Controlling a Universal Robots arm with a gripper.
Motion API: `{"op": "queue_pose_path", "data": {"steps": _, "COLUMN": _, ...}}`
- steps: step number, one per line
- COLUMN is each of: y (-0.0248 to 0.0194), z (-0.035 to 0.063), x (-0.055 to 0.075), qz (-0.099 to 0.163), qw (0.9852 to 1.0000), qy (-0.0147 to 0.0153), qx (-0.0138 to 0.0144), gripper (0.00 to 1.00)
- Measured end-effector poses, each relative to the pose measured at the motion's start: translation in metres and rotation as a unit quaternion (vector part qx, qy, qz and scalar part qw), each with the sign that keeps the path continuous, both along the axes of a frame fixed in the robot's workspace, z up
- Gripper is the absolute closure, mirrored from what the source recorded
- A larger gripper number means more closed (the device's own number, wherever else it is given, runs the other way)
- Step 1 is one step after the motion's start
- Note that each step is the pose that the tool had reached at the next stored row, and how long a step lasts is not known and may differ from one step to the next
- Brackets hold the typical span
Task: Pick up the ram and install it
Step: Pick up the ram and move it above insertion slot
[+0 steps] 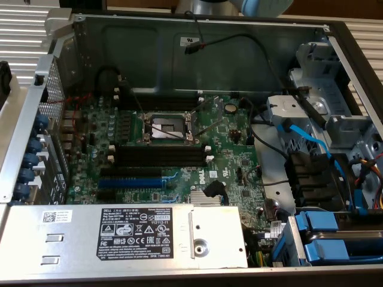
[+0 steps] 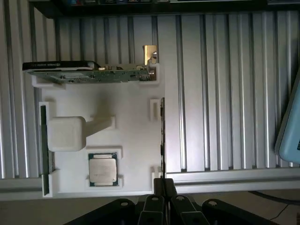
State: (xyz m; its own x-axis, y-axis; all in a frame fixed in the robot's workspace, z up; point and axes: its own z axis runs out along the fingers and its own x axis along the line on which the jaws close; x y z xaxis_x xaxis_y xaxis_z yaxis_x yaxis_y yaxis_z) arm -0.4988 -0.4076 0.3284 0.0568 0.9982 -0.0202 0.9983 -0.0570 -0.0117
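Ram [image 2: 162, 136]: thin dark stick on edge along the rim of a white moulded tray [image 2: 131, 140]. The claw [image 2: 164, 183] is pinched nearly shut, tips at the stick's near end; clamped or not, can't tell. Tray sits on a ribbed aluminium table [image 2: 220, 93]. Exterior view: open metal case, green motherboard [image 1: 233, 149], long black slots [image 1: 158, 156].

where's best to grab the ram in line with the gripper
Likely the top long edge of the ram, near its middle, pinching its two flat faces from straight above: it stands on edge, thin side up, at the rim of the white tray.
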Motion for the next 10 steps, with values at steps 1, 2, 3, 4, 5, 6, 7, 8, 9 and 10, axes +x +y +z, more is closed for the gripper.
{"op": "queue_pose_path", "data": {"steps": 1, "y": 0.0000, "z": 0.0041, "x": 0.000, "qz": 0.000, "qw": 1.0000, "qy": -0.0004, "qx": 0.0000, "gripper": 0.88}}
{"op": "queue_pose_path", "data": {"steps": 2, "y": 0.0000, "z": 0.0083, "x": 0.000, "qz": 0.000, "qw": 1.0000, "qy": -0.0008, "qx": 0.0001, "gripper": 0.88}}
{"op": "queue_pose_path", "data": {"steps": 3, "y": 0.0000, "z": 0.0126, "x": 0.000, "qz": 0.000, "qw": 1.0000, "qy": -0.0010, "qx": 0.0000, "gripper": 0.88}}
{"op": "queue_pose_path", "data": {"steps": 4, "y": 0.0000, "z": 0.0169, "x": 0.000, "qz": 0.000, "qw": 1.0000, "qy": -0.0014, "qx": 0.0000, "gripper": 0.88}}
{"op": "queue_pose_path", "data": {"steps": 5, "y": 0.0000, "z": 0.0214, "x": 0.000, "qz": 0.000, "qw": 1.0000, "qy": -0.0017, "qx": 0.0000, "gripper": 0.88}}
{"op": "queue_pose_path", "data": {"steps": 6, "y": 0.0000, "z": 0.0258, "x": 0.000, "qz": 0.000, "qw": 1.0000, "qy": -0.0020, "qx": 0.0000, "gripper": 0.88}}
{"op": "queue_pose_path", "data": {"steps": 7, "y": 0.0001, "z": 0.0302, "x": 0.000, "qz": 0.000, "qw": 1.0000, "qy": -0.0024, "qx": 0.0000, "gripper": 0.88}}
{"op": "queue_pose_path", "data": {"steps": 8, "y": 0.0000, "z": 0.0351, "x": 0.000, "qz": 0.000, "qw": 1.0000, "qy": -0.0026, "qx": 0.0000, "gripper": 0.88}}
{"op": "queue_pose_path", "data": {"steps": 9, "y": 0.0001, "z": 0.0390, "x": 0.000, "qz": 0.000, "qw": 1.0000, "qy": -0.0029, "qx": 0.0000, "gripper": 0.88}}
{"op": "queue_pose_path", "data": {"steps": 10, "y": 0.0001, "z": 0.0406, "x": 0.000, "qz": 0.000, "qw": 1.0000, "qy": -0.0035, "qx": -0.0001, "gripper": 0.88}}
